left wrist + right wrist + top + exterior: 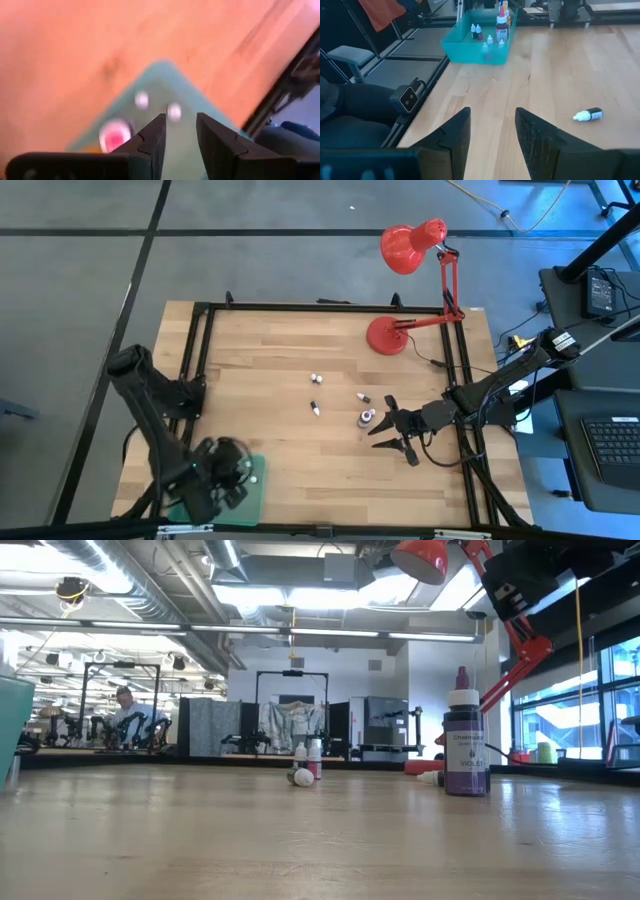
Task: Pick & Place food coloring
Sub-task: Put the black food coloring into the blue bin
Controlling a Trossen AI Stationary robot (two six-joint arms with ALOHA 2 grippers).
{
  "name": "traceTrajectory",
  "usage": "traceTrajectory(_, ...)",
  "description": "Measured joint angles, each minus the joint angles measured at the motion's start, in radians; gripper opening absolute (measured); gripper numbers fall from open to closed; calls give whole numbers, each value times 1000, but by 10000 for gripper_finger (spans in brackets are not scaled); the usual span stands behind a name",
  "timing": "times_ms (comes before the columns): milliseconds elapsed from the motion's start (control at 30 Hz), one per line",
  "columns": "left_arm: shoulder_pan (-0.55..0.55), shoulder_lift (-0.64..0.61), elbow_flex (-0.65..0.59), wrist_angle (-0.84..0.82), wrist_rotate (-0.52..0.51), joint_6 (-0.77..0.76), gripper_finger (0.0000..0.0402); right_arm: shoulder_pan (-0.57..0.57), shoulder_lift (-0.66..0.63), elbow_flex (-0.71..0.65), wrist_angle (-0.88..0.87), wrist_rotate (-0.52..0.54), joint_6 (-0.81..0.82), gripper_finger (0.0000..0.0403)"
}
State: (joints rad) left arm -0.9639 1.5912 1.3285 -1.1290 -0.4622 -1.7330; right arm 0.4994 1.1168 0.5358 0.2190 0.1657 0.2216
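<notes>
High view: right gripper [392,430] jaws spread, purple bottle [366,418] just beside, ungrasped.

Right gripper [392,431], fingers spread, sits beside what looks like a bottle [366,418].

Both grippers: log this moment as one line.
left gripper: open, over tray | right gripper: open, beside bottle | bottles loose on table
</notes>
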Motion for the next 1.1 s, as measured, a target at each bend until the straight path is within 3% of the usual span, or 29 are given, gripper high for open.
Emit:
traceTrajectory(167, 206, -56, 0, 6, 30, 340, 102, 0, 0, 0, 1, 28, -19, 157)
traceTrajectory(333, 466, -65, 0, 26, 126, 717, 104, 0, 0, 0, 1, 35, -20, 157)
traceTrajectory(567, 811, -29, 0, 171, 208, 1121, 106, 0, 0, 0, 0, 35, -20, 157)
traceTrajectory(800, 1017, 79, 0, 370, 312, 1289, 103, 0, 0, 0, -16, 35, -16, 157)
traceTrajectory(933, 1081, 169, 0, 414, 373, 1322, 106, 0, 0, 0, -19, 35, -16, 157)
traceTrajectory(1100, 1128, 268, 0, 422, 373, 1348, 105, 0, 0, 0, -22, 34, 0, 157)
